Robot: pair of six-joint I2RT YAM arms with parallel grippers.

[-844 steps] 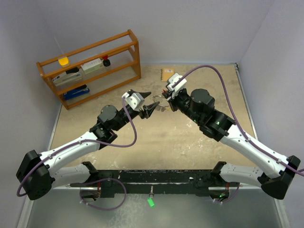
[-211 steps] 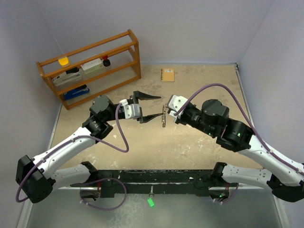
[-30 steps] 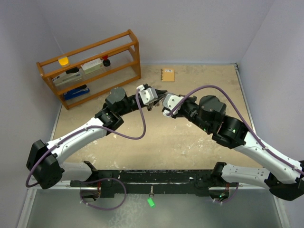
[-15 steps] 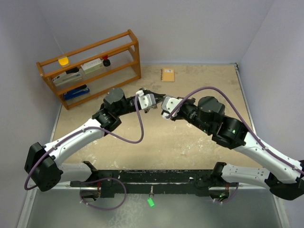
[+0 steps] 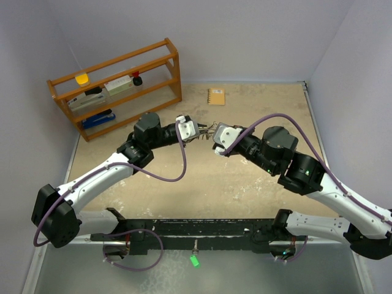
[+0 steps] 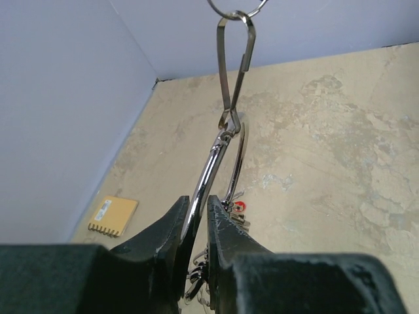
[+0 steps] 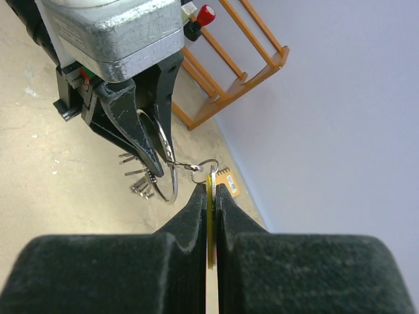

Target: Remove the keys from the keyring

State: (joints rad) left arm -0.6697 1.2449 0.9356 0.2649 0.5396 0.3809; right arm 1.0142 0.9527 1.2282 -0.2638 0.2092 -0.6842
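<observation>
The keyring (image 6: 226, 154) is a thick silver wire ring held above the table. My left gripper (image 6: 199, 204) is shut on its wire. Several small silver keys and a red-headed key (image 6: 239, 207) hang from the ring behind my fingers. A slim clip link (image 6: 232, 72) runs from the ring to a small ring. My right gripper (image 7: 210, 190) is shut on the pale yellow tag (image 7: 211, 216) on that small ring (image 7: 206, 167). The keyring (image 7: 167, 171), the keys (image 7: 139, 184) and the left gripper (image 7: 134, 118) show there. In the top view both grippers (image 5: 199, 135) (image 5: 214, 130) meet tip to tip.
A small orange notebook (image 5: 215, 96) lies on the table at the back, also in the left wrist view (image 6: 114, 216). A wooden shelf rack (image 5: 116, 86) with small items stands at the back left. Grey walls close in the back and both sides.
My right gripper has drawn a little to the right, away from the left one, and the clip link is now stretched between them. The left gripper has closed on the ring.
</observation>
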